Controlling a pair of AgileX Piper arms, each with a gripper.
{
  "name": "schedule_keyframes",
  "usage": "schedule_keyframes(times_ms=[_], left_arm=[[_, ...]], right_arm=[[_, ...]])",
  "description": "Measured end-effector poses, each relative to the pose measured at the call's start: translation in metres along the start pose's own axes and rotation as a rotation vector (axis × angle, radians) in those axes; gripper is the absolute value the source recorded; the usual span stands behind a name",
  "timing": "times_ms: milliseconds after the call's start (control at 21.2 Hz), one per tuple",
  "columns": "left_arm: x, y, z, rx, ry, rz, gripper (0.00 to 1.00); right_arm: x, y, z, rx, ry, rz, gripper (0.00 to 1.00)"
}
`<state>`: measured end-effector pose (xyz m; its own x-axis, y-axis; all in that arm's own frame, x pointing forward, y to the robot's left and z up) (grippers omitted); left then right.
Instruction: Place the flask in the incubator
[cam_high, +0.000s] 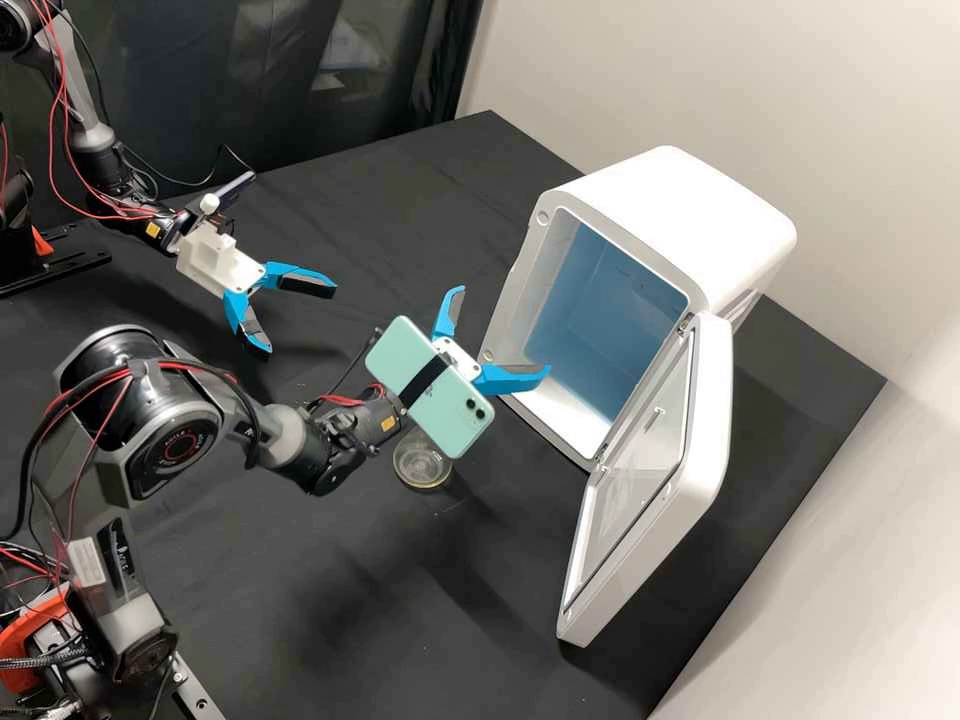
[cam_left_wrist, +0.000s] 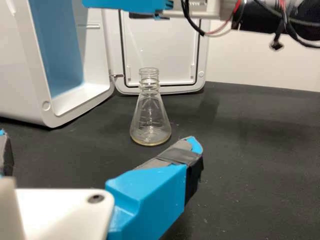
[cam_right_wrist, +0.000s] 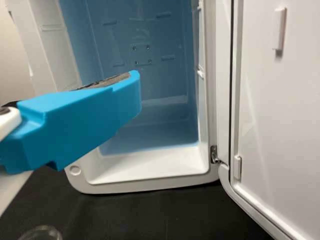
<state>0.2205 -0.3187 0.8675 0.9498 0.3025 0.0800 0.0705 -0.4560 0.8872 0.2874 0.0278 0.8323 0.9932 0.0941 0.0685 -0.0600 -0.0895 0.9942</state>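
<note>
- A black tabletop stood against a pale wall, with a dark curtain behind its far corner.
- The white incubator sat near the wall, blue inside, its door swung wide open.
- The flask stood upright on the tabletop just before the opening, with nothing touching it.
- The right claw hung above and just past it, fingers apart, facing the chamber.
- A mint-green phone strapped to that wrist half hid the flask from above.
- The left claw hovered farther back, fingers spread, holding nothing.
</note>
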Motion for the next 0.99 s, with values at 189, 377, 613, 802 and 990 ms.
schedule_keyframes(times_ms=[189, 377, 613, 802, 990], left_arm=[[-0.001, -0.0002, 0.005, 0.004, -0.018, 0.0, 1.0], [-0.004, 0.0016, 0.011, 0.008, -0.041, 0.016, 1.0], [-0.008, 0.0029, 0.015, 0.012, -0.048, 0.022, 1.0], [-0.008, 0.003, 0.015, 0.012, -0.048, 0.022, 1.0], [-0.008, 0.003, 0.015, 0.012, -0.048, 0.022, 1.0]], right_arm=[[-0.022, -0.001, 0.017, -0.005, -0.01, -0.027, 1.0], [-0.04, -0.007, 0.036, -0.002, -0.075, -0.086, 1.0], [-0.058, -0.011, 0.047, -0.001, -0.122, -0.137, 1.0], [-0.068, -0.022, 0.052, 0.008, -0.148, -0.201, 1.0], [-0.069, -0.035, 0.062, 0.028, -0.187, -0.261, 1.0]])
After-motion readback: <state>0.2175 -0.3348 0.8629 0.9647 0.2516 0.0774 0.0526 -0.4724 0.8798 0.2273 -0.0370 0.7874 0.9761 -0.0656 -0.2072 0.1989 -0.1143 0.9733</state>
